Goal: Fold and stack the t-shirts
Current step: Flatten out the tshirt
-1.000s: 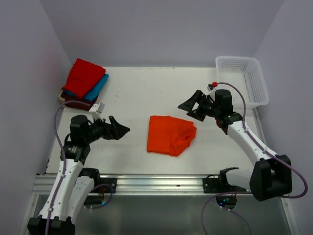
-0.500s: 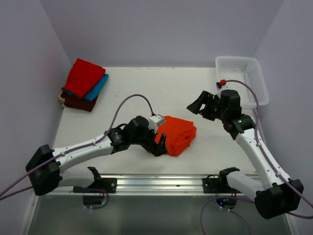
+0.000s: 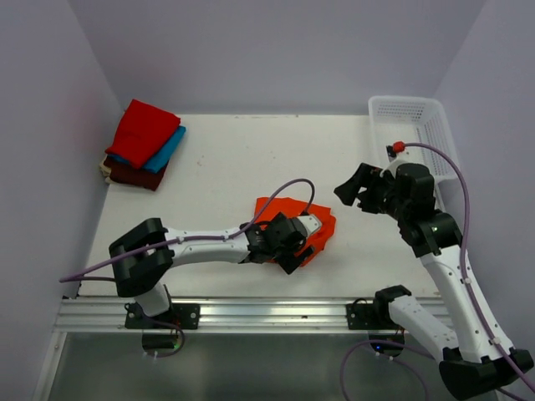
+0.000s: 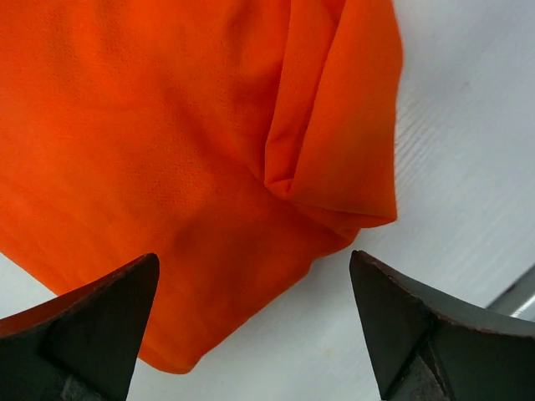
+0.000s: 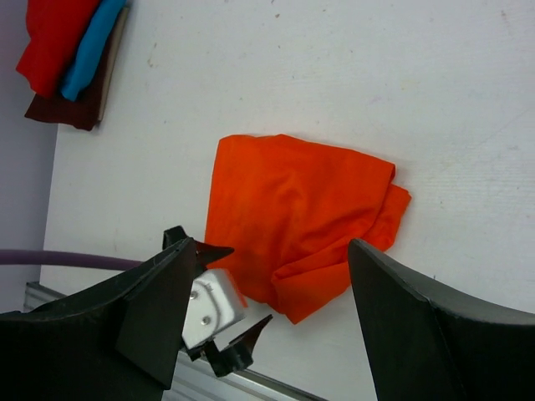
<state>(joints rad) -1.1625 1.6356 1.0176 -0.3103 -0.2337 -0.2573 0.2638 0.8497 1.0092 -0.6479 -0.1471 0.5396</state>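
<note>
The orange t-shirt (image 3: 321, 224) lies roughly folded and bunched at the table's middle front; it also shows in the left wrist view (image 4: 167, 142) and the right wrist view (image 5: 292, 196). My left gripper (image 3: 298, 245) is open, low over the shirt's near right edge, with the jaws straddling the cloth corner (image 4: 255, 259) and holding nothing; it also shows in the right wrist view (image 5: 249, 284). My right gripper (image 3: 352, 187) is open and empty, raised to the right of the shirt (image 5: 272, 251). A red tee (image 3: 142, 129), a turquoise tee (image 3: 170, 150) and a maroon tee (image 3: 132, 174) are stacked at the back left.
A white mesh basket (image 3: 405, 102) stands at the back right corner. The stack also shows in the right wrist view (image 5: 58, 38). A metal rail (image 3: 267, 311) runs along the table's near edge. Purple walls close in the left, back and right.
My left arm has swung from the left side across to the orange shirt and reached over its near right edge. My right gripper has drawn back to the right.
</note>
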